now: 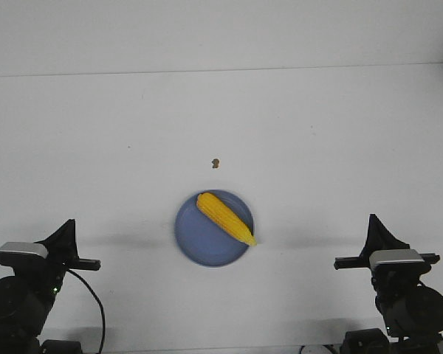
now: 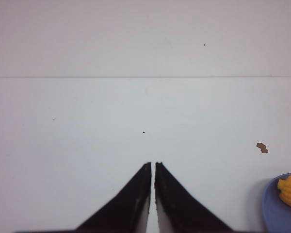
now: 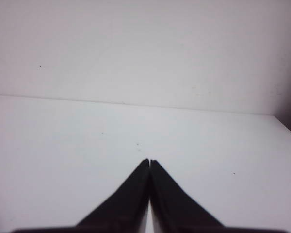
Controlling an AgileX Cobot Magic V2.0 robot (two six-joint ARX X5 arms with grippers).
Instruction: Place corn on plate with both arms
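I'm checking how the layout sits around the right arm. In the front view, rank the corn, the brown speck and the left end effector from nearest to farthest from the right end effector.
1. The corn, lying on the blue plate at table centre, its tip toward the right end effector.
2. The brown speck, farther back on the table, behind the plate.
3. The left end effector, at the opposite side.

a white desk (image 1: 118, 147) fills most of the front view, its far edge running straight across beneath a pale wall (image 1: 207, 33). a tiny brown speck (image 1: 215, 163) lies on the desk near the middle. the same speck (image 2: 262, 147) shows in the left wrist view as a small irregular brown crumb. a few very small dark dots (image 2: 144, 132) mark the desk surface elsewhere
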